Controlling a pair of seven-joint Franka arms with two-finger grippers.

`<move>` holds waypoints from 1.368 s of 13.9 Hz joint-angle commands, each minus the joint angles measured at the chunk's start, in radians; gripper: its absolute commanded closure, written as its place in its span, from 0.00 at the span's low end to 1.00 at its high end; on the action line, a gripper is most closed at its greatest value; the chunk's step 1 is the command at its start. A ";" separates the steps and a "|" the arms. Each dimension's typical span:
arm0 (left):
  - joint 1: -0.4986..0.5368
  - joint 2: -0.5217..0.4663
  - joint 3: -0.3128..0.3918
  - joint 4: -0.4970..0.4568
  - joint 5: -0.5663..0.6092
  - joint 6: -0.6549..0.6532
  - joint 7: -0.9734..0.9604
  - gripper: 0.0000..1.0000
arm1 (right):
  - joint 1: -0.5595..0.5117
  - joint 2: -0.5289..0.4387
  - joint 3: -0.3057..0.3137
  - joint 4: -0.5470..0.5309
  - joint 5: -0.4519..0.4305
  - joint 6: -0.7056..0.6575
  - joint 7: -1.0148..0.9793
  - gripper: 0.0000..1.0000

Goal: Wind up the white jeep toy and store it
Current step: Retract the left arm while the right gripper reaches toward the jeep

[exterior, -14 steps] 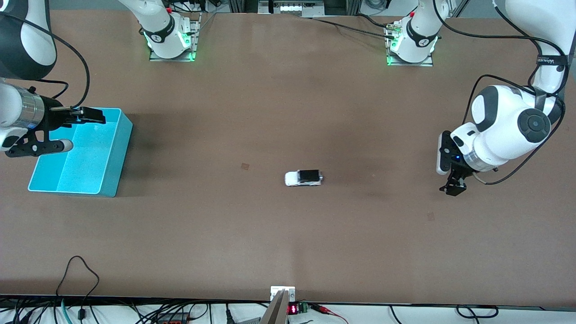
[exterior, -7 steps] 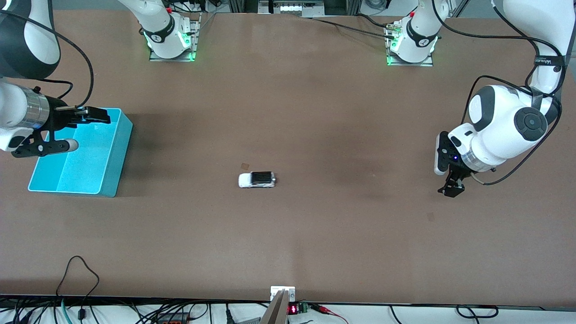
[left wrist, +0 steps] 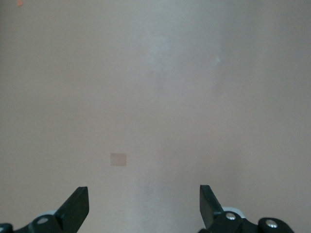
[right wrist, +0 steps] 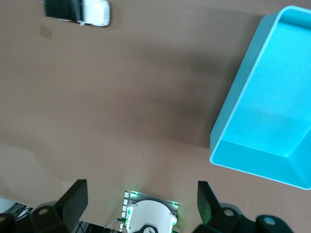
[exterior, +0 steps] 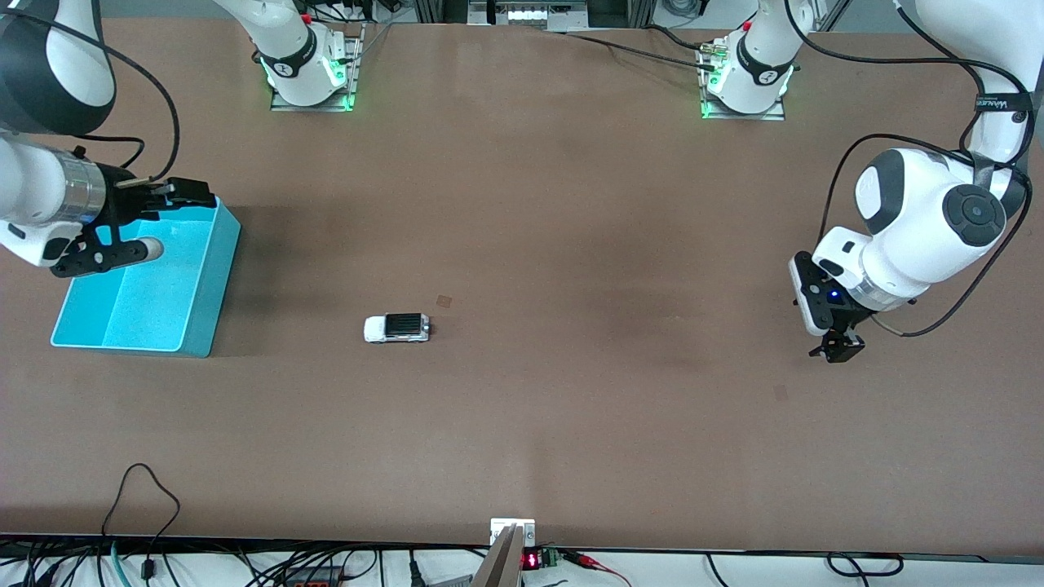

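Brown counter — jeep loose near bin. Right tool over bin, left tool waiting; both wide open, empty. Risk: jeep rolls when nudged.

Little can be read. A black strap around the left arm's cable, above the left claw, carries pale lettering too small to make out. A small red-lit display at the desk edge shows digits that cannot be told.
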 commanded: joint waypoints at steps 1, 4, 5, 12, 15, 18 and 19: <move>-0.032 -0.028 0.005 0.001 0.000 -0.011 -0.217 0.00 | -0.016 -0.178 0.048 -0.263 0.015 0.154 -0.021 0.00; -0.052 -0.073 0.005 0.001 0.000 -0.018 -0.455 0.00 | -0.108 -0.189 0.169 -0.334 0.012 0.266 -0.156 0.00; -0.052 -0.090 0.005 0.001 0.000 -0.025 -0.545 0.00 | -0.143 -0.188 0.216 -0.367 0.011 0.316 -0.219 0.00; -0.051 -0.136 0.054 0.081 0.002 -0.222 -1.052 0.00 | -0.156 -0.125 0.355 -0.496 -0.066 0.688 -0.711 0.00; -0.052 -0.140 0.089 0.177 0.011 -0.387 -1.230 0.00 | -0.147 -0.044 0.396 -0.493 -0.127 0.781 -0.755 0.00; -0.113 -0.183 0.187 0.198 0.000 -0.459 -1.287 0.00 | -0.124 0.056 0.409 -0.483 -0.181 0.870 -0.747 0.00; -0.135 -0.200 0.218 0.198 -0.001 -0.470 -1.296 0.00 | -0.113 0.082 0.409 -0.480 -0.192 0.898 -0.741 0.00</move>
